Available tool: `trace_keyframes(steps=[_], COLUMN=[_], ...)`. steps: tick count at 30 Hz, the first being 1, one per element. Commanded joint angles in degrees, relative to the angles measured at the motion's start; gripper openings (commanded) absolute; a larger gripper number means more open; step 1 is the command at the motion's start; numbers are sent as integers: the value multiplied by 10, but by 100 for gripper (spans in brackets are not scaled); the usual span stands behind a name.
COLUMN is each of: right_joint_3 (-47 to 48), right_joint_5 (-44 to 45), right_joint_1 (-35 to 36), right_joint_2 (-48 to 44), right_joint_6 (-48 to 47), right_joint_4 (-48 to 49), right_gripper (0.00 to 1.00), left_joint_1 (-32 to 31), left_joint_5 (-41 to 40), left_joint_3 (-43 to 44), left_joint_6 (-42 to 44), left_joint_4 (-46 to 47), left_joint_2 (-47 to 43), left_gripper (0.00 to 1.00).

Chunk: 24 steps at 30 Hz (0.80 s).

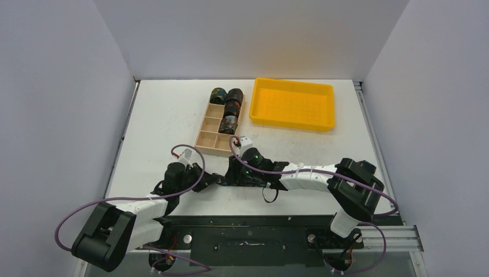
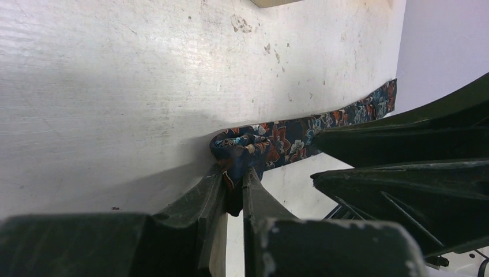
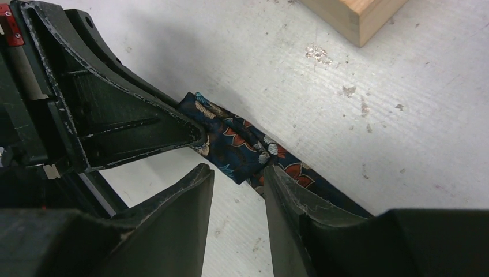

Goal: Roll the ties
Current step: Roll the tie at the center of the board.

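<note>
"Necktie of dark floral-print fabric (image 2: pixel 277 141): where is it?"
"Flat on the white table (image 2: pixel 115 86), its folded end clamped in the left gripper (image 2: pixel 233 179). The right gripper (image 3: pixel 239 173) straddles it, jaws apart."
"Advice?"
"Hold the fold tight and turn slowly, with the right gripper guiding the strip straight."

On the black base plate (image 1: pixel 248 239), the left arm (image 1: pixel 138 210) and right arm (image 1: pixel 311 179) were black with white links, each looped by a purple cable (image 1: pixel 57 232); green lights (image 1: pixel 252 156) dotted the right one
</note>
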Motion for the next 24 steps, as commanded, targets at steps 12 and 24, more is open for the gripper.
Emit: trace_keyframes(steps=[12,24], right_joint_3=[56,78], right_joint_5=[-42,-31], right_joint_1=[-5,-4], right_joint_2=[93,138], right_joint_6=[46,54], right_joint_4=[34,19], right_gripper=[27,13], left_joint_1=[-1,-25], left_joint_5=[-68,-108], left_joint_3=[-6,37], left_joint_6=[8,37], left_joint_4=[-69,-157], left_joint_2=[-99,-121], left_gripper=[0,0])
